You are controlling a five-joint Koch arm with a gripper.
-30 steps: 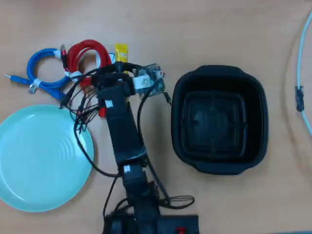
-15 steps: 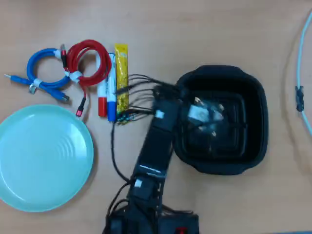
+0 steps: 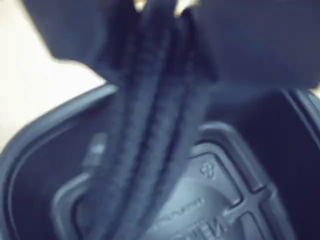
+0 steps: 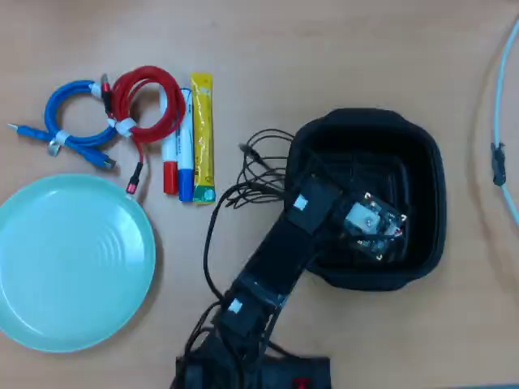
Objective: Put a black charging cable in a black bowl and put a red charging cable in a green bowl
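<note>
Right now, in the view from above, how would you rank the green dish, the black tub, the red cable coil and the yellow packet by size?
1. green bowl and black bowl: about equally wide, too close to rank
2. red charging cable
3. yellow packet

Office-like desk — wooden tabletop point(image 4: 340, 49), markers point(image 4: 178, 166), coiled cables

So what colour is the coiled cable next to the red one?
Blue, clearest in the overhead view.
</note>
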